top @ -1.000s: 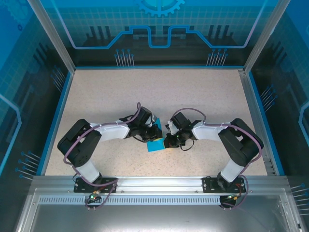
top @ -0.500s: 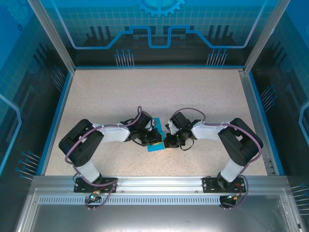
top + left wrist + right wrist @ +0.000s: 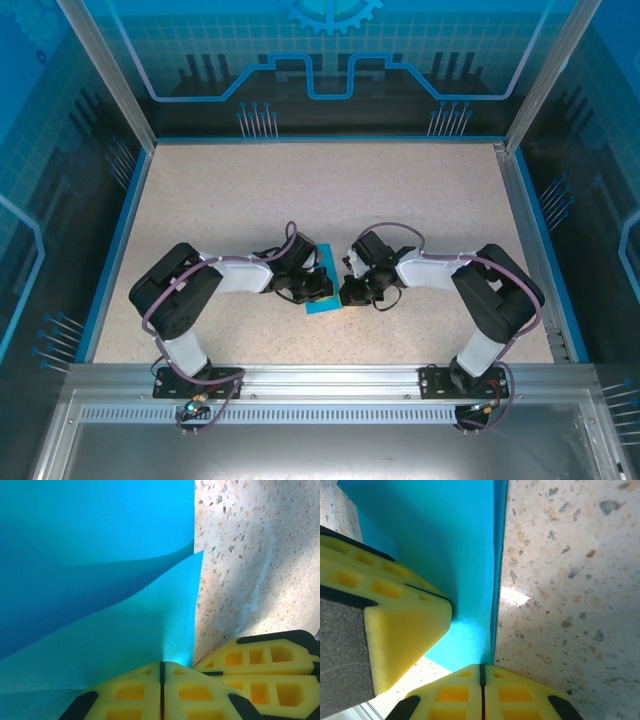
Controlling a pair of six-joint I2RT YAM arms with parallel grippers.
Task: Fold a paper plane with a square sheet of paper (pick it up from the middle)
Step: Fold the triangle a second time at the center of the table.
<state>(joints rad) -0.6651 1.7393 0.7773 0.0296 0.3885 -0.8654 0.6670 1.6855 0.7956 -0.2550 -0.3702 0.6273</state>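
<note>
The bright blue sheet of paper [image 3: 322, 305] lies partly folded on the speckled table, between the two wrists at the middle. My left gripper [image 3: 324, 290] is shut on it. In the left wrist view the paper [image 3: 100, 580] rises in a curved fold out of the closed yellow tips of the left gripper [image 3: 161, 662]. My right gripper [image 3: 346, 293] is shut on the paper's opposite side. In the right wrist view the paper's straight folded edge [image 3: 495, 555] runs into the closed tips of the right gripper [image 3: 481, 666]. The two grippers sit nearly tip to tip.
The left gripper's yellow fingers [image 3: 395, 610] crowd the right wrist view, and the right gripper's fingers [image 3: 260, 665] show in the left wrist view. A blue rim [image 3: 330, 139] and glass walls bound the table [image 3: 330, 200]. A metal rail [image 3: 330, 378] carries both arm bases.
The left arm's elbow has swung right and its wrist has come closer over the paper, with the jaws closing a little more. The right arm has not moved.
</note>
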